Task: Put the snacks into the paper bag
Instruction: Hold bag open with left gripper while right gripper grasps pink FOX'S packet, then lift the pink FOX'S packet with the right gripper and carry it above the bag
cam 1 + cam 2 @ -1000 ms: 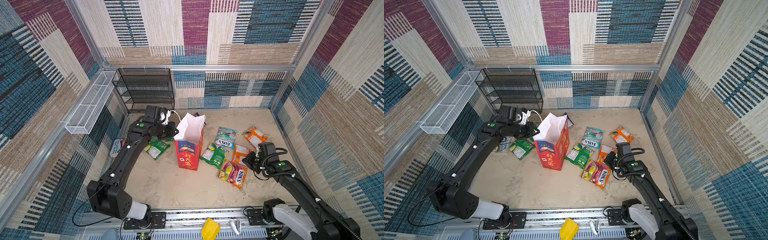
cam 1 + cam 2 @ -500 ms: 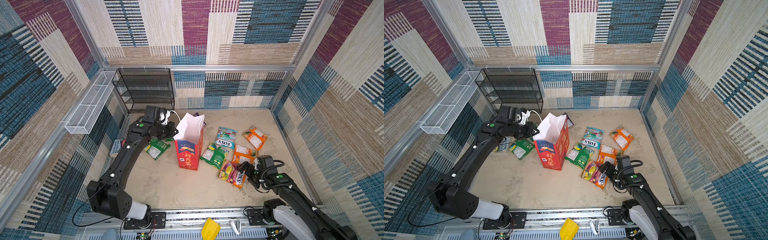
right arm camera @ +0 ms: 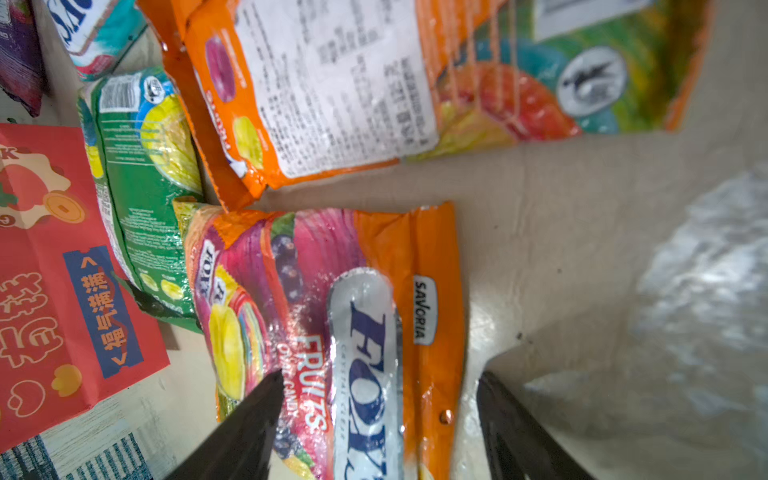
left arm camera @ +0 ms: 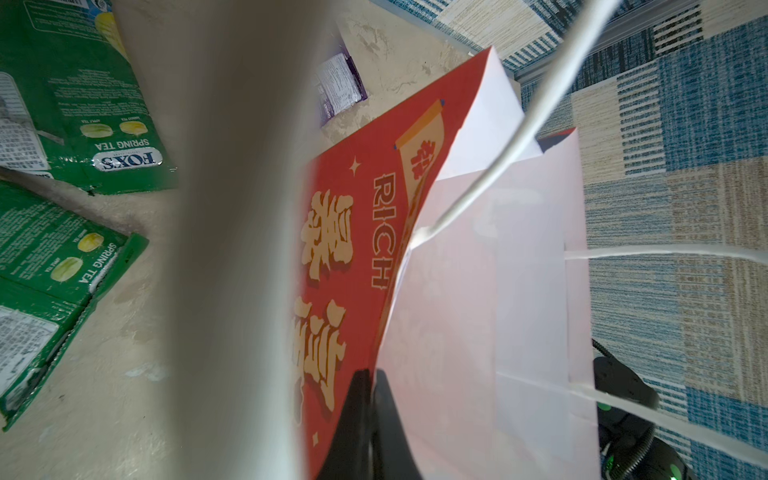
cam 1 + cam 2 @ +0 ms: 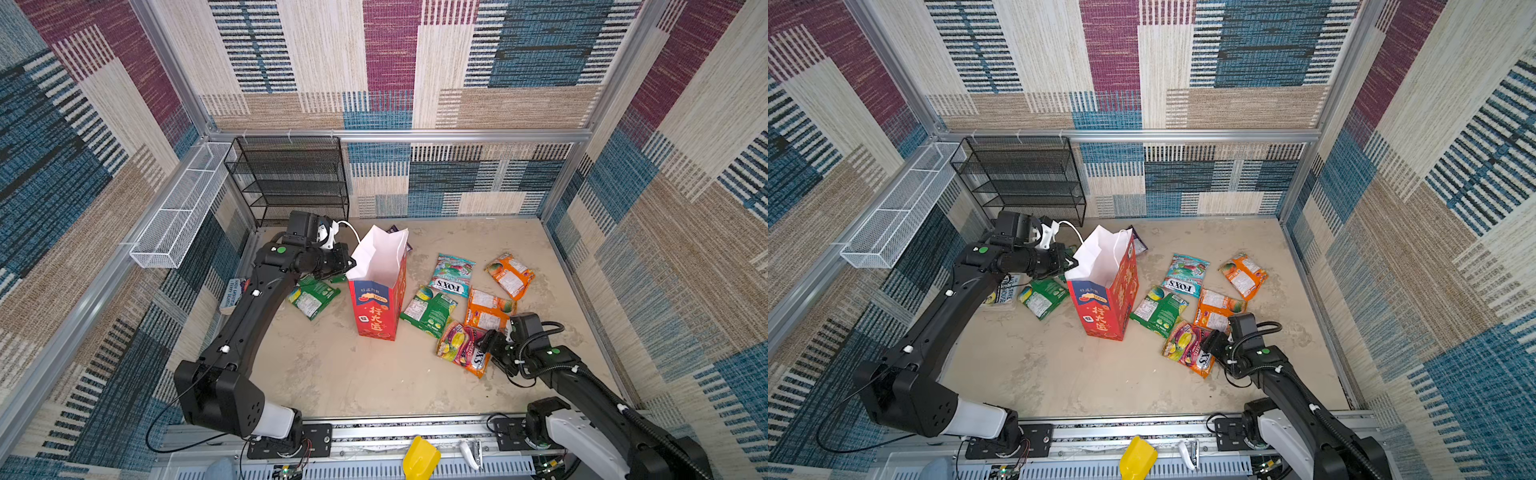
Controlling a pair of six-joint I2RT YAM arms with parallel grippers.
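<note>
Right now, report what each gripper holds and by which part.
The left gripper is shut on the paper bag, pinching its side wall at the top rim. The right gripper holds nothing: its open jaws straddle the fruits pouch.

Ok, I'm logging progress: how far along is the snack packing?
Done: nothing; no pouch shows inside the tall red paper gift bag. In hand: the left gripper is shut on the bag's rim; the right gripper is open over the pink-orange glossy plastic pouch. Left: that pouch plus the green pouches either side of the bag, teal pouch, two orange pouches and purple pouch behind it.
</note>
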